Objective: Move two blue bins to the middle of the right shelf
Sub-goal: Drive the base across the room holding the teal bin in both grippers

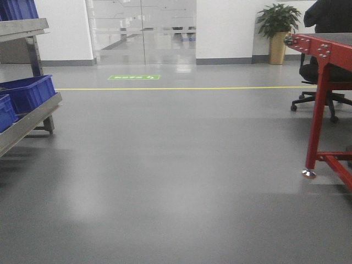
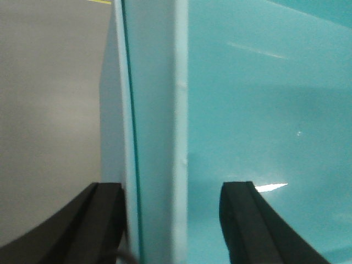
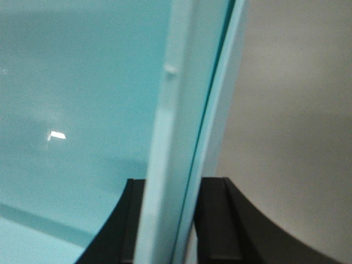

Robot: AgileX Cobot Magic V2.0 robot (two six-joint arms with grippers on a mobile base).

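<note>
So the floor (image 1: pixel 176 181) is plain glossy grey, with glare patches all over it. A yellow line (image 1: pixel 176 88) crosses it toward 12 o'clock, and a green floor sign (image 1: pixel 134 77) sits just past that in front of the glass doors (image 1: pixel 143 30). Over at 9 o'clock there's a metal shelf (image 1: pixel 34 116) with dark blue bins (image 1: pixel 27 91) on its tilted tier, plus one more up at 11. At 3 o'clock is a red table (image 1: pixel 318 99) with an office chair (image 1: pixel 314 102) behind it. A potted plant (image 1: pixel 278 25) stands by the wall at 1.

The wrist cams are filled by a teal-looking bin (image 2: pixel 264 99). The right gripper (image 3: pixel 175 182) is pinched narrow on its wall, both fingers touching. The left gripper (image 2: pixel 171 186) straddles a wall too: the 9 o'clock finger is against it, but there's a strip of teal before the 3 o'clock one, so I can't tell if it's actually clamped.
</note>
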